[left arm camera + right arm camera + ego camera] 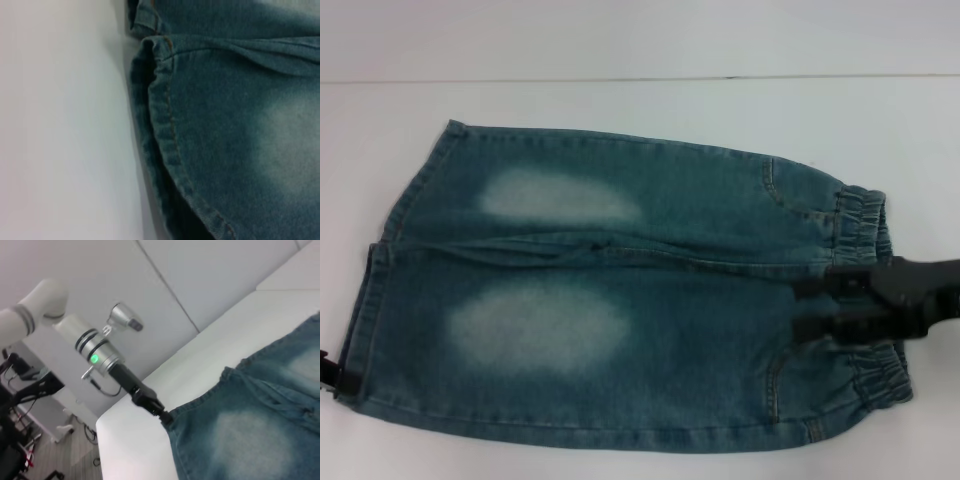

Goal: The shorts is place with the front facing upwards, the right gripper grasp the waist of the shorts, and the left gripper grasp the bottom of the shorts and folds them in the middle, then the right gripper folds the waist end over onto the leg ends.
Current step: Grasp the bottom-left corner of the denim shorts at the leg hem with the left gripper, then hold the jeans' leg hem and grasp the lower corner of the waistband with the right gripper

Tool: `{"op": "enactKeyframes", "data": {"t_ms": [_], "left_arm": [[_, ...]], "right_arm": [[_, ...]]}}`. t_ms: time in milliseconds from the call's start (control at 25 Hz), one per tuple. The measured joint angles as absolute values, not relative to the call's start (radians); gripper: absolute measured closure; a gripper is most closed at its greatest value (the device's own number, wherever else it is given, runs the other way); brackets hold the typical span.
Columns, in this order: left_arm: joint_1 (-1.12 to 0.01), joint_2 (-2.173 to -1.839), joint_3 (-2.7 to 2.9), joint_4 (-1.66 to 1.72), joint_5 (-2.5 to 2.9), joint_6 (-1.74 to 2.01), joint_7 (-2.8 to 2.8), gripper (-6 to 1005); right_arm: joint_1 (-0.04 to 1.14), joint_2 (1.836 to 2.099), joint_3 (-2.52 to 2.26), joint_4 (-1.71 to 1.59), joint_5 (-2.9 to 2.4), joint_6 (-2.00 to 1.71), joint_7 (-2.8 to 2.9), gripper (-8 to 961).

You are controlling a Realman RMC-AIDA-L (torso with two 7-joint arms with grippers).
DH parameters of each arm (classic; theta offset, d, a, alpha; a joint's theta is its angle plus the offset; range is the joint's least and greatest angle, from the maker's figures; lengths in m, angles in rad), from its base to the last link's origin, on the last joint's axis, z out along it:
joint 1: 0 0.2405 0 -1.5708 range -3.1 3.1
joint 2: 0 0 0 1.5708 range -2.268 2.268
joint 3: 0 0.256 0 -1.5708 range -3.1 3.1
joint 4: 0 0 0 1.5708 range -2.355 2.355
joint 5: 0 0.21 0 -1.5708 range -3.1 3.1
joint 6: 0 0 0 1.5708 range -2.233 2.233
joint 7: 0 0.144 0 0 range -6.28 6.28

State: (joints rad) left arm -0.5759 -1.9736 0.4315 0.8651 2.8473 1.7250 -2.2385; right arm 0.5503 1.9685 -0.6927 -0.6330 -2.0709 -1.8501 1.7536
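White table (620, 100) bears flat denim shorts (700, 340). Right gripper (830, 305), at 3 o'clock, hovers open over the waist (865, 215); left gripper (330, 375), at 8 o'clock beside the leg ends (365, 300), jaws nearly closed.

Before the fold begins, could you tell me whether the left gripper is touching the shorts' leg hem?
Touching: the right wrist view shows the left gripper meeting the leg hem at its corner.

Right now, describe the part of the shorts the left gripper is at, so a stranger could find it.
Denim shorts lie flat on the white table. Follow them to the robot's left, away from the ruffled waistband. The left gripper meets the nearer leg's straight stitched hem, flat rather than gathered.
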Motion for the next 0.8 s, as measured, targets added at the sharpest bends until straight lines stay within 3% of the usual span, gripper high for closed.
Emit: {"op": "enactKeyframes", "data": {"t_ms": [120,160,360,440,800], "left_arm": [[-0.579,-1.975,0.431,0.866,2.832,1.728,-2.232,974],[-0.581,-1.975,0.429,0.867,2.823,1.729,-2.23,974],[-0.598,-1.967,0.422,0.865,2.78,1.731,-2.23,971],[-0.605,-1.966,0.422,0.865,2.77,1.732,-2.231,970],[-0.621,-1.971,0.429,0.864,2.764,1.734,-2.234,966]], "right_arm": [[0.581,1.936,-0.691,-0.636,-2.074,-1.853,1.868,56],[0.581,1.936,-0.691,-0.636,-2.074,-1.853,1.868,56],[0.623,1.865,-0.696,-0.672,-2.094,-1.856,2.029,55],[0.632,1.848,-0.693,-0.72,-2.133,-1.855,2.086,55],[0.678,1.846,-0.701,-0.852,-2.454,-1.923,2.121,55]]}}
